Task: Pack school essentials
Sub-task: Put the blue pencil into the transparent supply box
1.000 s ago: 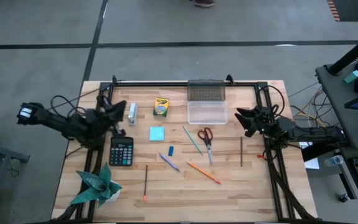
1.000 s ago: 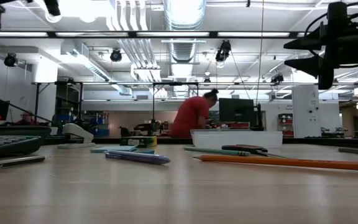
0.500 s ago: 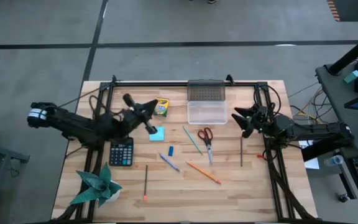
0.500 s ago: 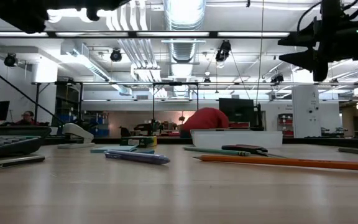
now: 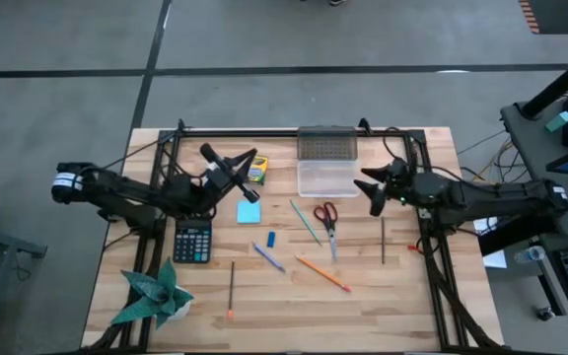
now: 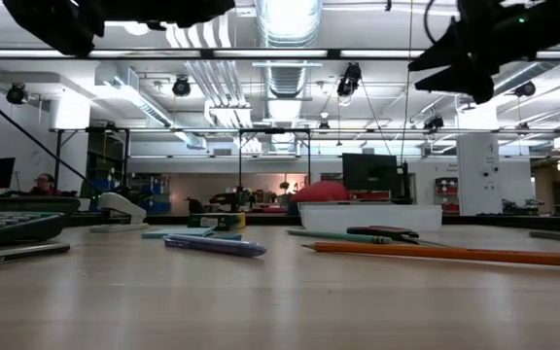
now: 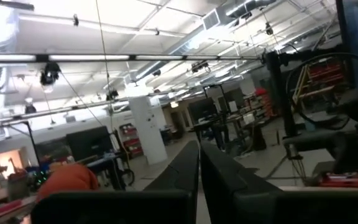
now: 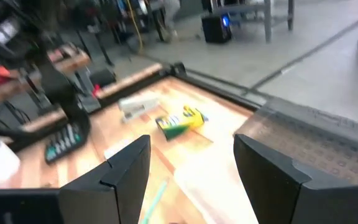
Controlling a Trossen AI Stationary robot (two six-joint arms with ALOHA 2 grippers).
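Note:
The school essentials lie loose on the wooden table (image 5: 412, 306): crayon box (image 5: 257, 174), light-blue note pad (image 5: 248, 212), blue eraser (image 5: 271, 239), red-handled scissors (image 5: 326, 219), green pencil (image 5: 305, 222), blue pen (image 5: 269, 257), orange pencil (image 5: 322, 273) and two dark pencils (image 5: 383, 240) (image 5: 232, 291). My left gripper (image 5: 248, 161) is shut on nothing, held high beside the crayon box and tipped upward (image 7: 199, 168). My right gripper (image 5: 368, 189) hangs open and empty above the table, just right of the clear box (image 5: 327, 178), facing it (image 8: 191, 180).
The clear box's open lid (image 5: 327, 146) lies at the far edge. A black calculator (image 5: 192, 240) and a green folded-paper plant (image 5: 156, 291) sit at the near left. A stapler (image 8: 135, 104) lies under the left arm. Black frame rails (image 5: 432, 266) run along both sides.
My left gripper has swung from the table's left edge toward the middle, rolling as it went, and now stands over the stapler and crayon box. My right gripper has risen and moved toward the table's left, closer to the clear box. Both keep their finger gaps.

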